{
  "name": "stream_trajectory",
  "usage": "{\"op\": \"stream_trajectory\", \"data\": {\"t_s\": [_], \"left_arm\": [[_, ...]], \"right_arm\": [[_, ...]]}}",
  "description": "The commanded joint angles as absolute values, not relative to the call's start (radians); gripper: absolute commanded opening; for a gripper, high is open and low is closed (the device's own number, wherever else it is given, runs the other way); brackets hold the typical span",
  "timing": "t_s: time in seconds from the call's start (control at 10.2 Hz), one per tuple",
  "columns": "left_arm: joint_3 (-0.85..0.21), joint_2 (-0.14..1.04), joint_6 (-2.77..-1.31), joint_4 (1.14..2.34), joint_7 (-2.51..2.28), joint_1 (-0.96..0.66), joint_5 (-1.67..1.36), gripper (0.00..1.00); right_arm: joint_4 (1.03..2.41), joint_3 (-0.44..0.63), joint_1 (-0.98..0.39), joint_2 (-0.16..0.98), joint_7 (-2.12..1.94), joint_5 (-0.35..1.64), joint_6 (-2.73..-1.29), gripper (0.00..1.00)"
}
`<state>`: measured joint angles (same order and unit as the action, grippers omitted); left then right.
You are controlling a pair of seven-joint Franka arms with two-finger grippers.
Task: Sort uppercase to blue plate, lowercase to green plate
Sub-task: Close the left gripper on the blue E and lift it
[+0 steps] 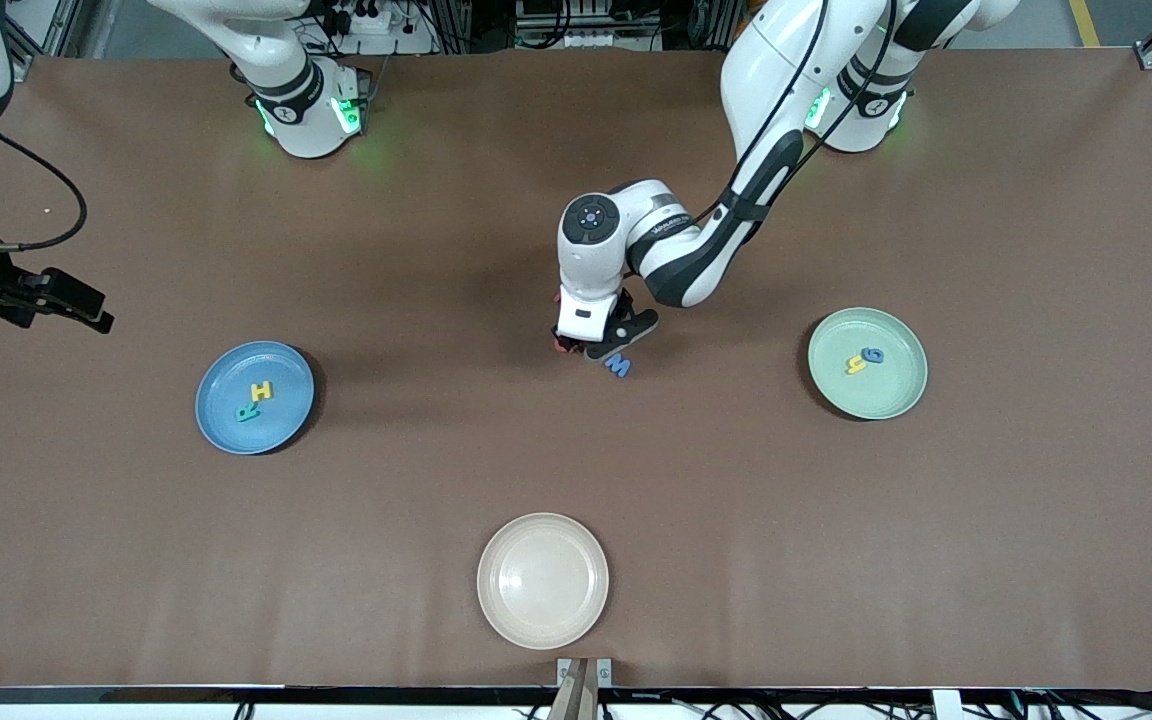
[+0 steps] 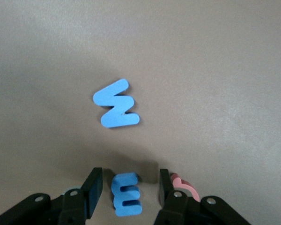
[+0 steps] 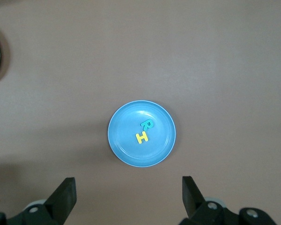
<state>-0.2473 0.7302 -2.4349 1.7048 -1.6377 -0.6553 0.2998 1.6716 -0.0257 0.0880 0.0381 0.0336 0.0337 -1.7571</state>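
Observation:
My left gripper (image 2: 129, 178) is low over the middle of the table, open, its fingers astride a small blue m (image 2: 126, 194) that lies flat with a gap on each side. A larger blue W/M (image 2: 116, 104) (image 1: 617, 366) lies close by, nearer the front camera. A red letter (image 2: 186, 188) peeks out beside one finger; which letter it is I cannot tell. The blue plate (image 1: 221, 385) (image 3: 126, 136) holds a yellow H (image 1: 262, 390) and a teal R (image 1: 247, 410). The green plate (image 1: 896, 390) holds a yellow h (image 1: 855, 365) and a blue g (image 1: 873, 355). My right gripper (image 3: 126, 187) waits open, high over the right arm's end of the table.
An empty cream-beige plate (image 1: 542, 580) sits near the table's front edge, nearer the front camera than the left gripper. Brown tabletop lies bare between the three plates.

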Motion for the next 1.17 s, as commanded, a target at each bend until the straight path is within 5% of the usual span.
{"op": "stream_trajectory", "data": {"t_s": [0.0,0.49,1.07], "left_arm": [[-0.248,0.719,-2.427,1.72,-1.66,-0.661,0.279,0.56],[-0.249,0.724,-2.427,1.715,-1.66,-0.663,0.281,0.4],[-0.249,0.733,-2.427,1.712,-1.658,-0.663,0.281,0.38]], "right_arm": [[1.674,-0.031,0.098,0.035,0.032,0.041,-1.752,1.0],[1.672,-0.031,0.1,0.035,0.032,0.041,-1.752,1.0],[1.674,-0.031,0.112,0.034,0.023,0.04,-1.735,1.0]]}}
